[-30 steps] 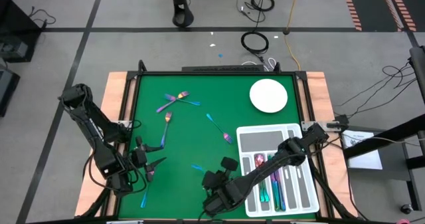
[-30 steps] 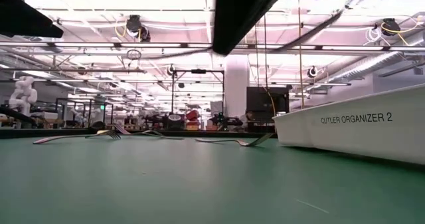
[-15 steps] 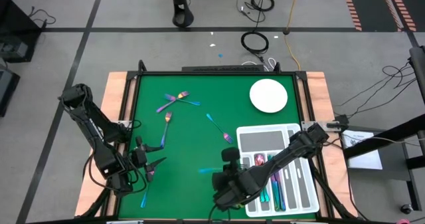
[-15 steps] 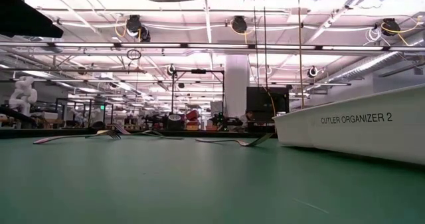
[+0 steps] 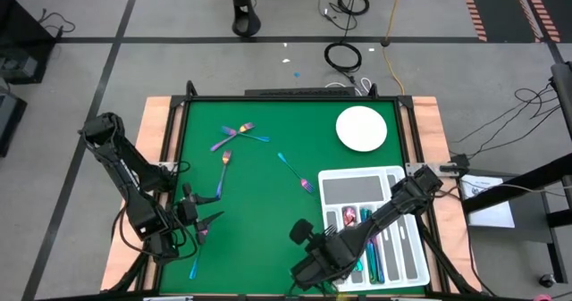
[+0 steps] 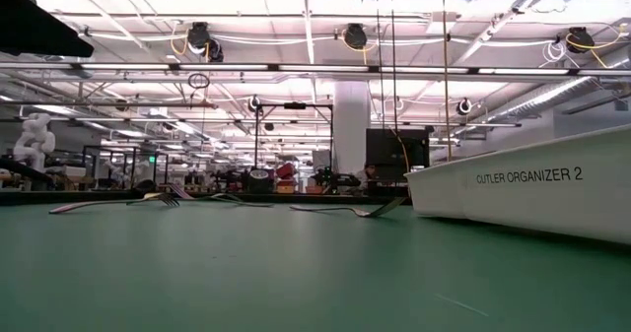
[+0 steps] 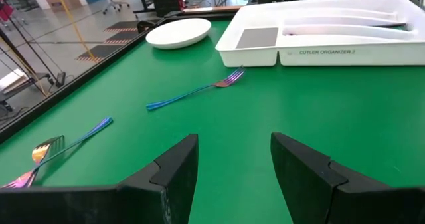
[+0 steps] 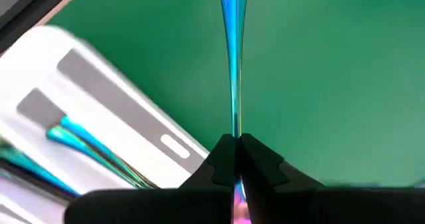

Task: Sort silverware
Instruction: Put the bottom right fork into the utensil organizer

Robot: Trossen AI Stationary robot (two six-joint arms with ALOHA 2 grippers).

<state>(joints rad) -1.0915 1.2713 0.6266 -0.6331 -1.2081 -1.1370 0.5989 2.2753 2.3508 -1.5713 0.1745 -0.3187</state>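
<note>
Iridescent silverware lies flat on the green mat: forks [image 5: 246, 131] at the far left, a fork [image 5: 293, 171] near the middle, a blue piece [image 5: 193, 267] by the left arm. The white tray [image 5: 398, 180] at the near right holds several pieces. Near the table's front edge, beside the tray, my right gripper [image 5: 308, 247] points down, shut on one blue piece [image 8: 232, 64]. My left gripper [image 7: 232, 167] waits open at the near left, a fork [image 7: 192, 94] lying beyond it. My right gripper pinches one end of the slim blue piece [image 8: 234, 127] between its two fingertips [image 8: 255, 159]. A pink stretch of it shows farther back between the fingers. The rest reaches straight out past the fingertips. It is lifted clear of the mat.
A round white plate [image 5: 361, 129] sits at the far right, beyond the tray. A raised black rim [image 5: 179, 140] borders the mat. Bare green mat [image 5: 259, 203] lies between the two arms. The low view shows forks [image 6: 118, 203] and the tray wall [image 6: 532, 179], with my left gripper's dark fingers at the upper left.
My right gripper has risen and gone toward the tray, rolling its wrist. The blue piece, which was already held above the mat, has come up with it and hangs clear. In the low view the arm has left the picture's top.
</note>
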